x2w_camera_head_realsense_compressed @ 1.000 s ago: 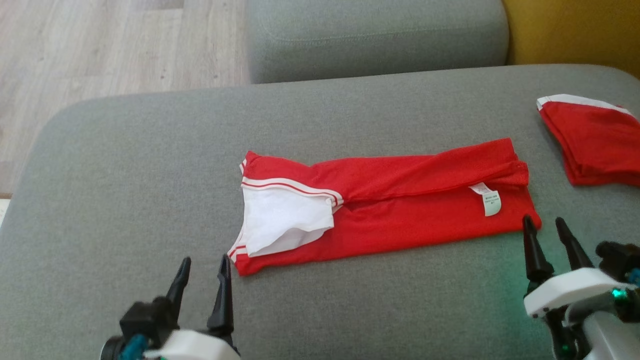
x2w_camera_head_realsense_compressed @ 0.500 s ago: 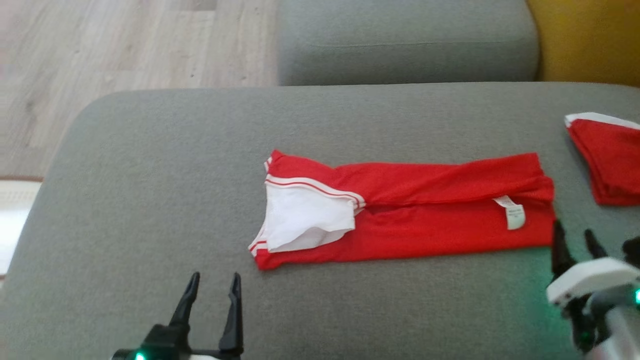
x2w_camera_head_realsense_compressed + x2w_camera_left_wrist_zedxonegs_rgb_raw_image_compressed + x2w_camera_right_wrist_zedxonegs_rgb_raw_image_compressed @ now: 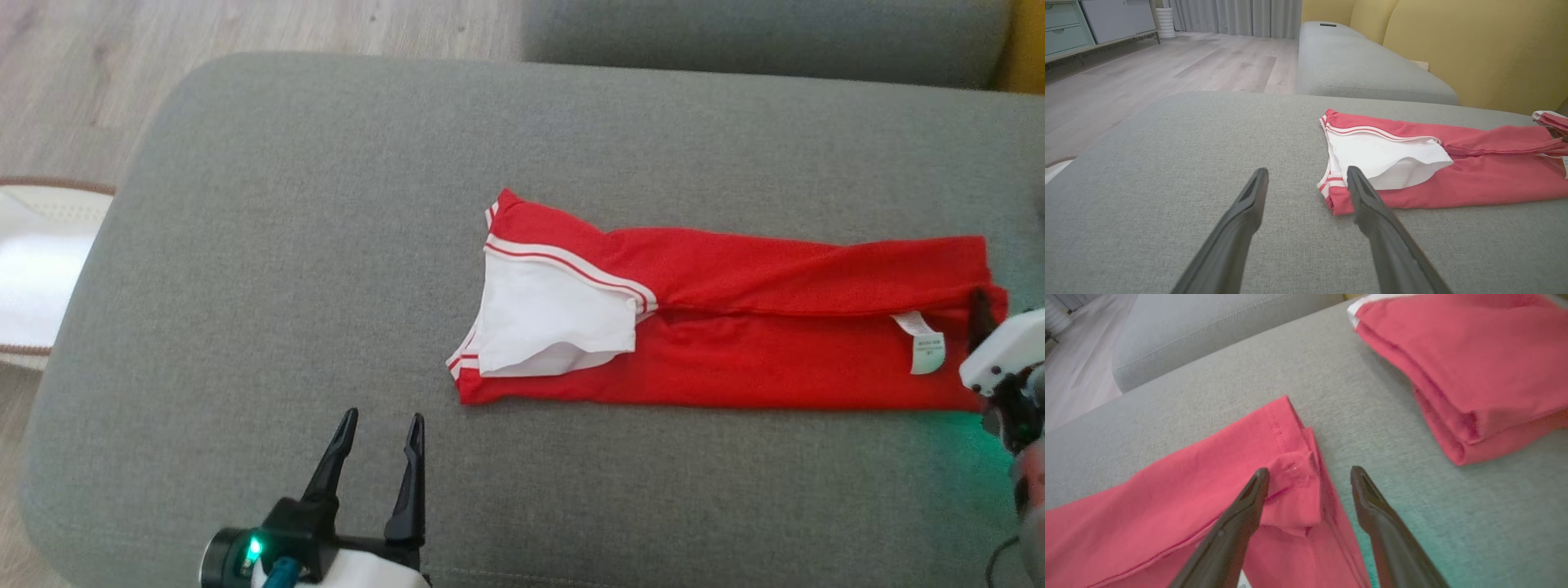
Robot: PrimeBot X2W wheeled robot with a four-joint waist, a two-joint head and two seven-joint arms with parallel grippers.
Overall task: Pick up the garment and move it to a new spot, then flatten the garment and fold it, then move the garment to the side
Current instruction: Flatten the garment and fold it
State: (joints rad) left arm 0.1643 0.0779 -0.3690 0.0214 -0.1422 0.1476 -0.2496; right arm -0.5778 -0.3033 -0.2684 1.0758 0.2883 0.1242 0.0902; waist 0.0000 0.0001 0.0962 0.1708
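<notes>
A grey sofa cushion (image 3: 286,245) fills the scene, with wooden floor (image 3: 245,24) beyond it and a yellow backrest (image 3: 1474,49) behind. The red garment (image 3: 735,359) lies folded into a long strip across the cushion, its white panel (image 3: 555,318) at the left end and its care label (image 3: 927,351) near the right end. The left gripper (image 3: 384,416) hovers with jaws apart over bare cushion, near the strip's left corner. The right gripper (image 3: 1309,471) is spread too, 1 finger over the right hem corner, 1 over bare cushion. A second folded red pile (image 3: 1474,367) lies near that hem, apart from it.
</notes>
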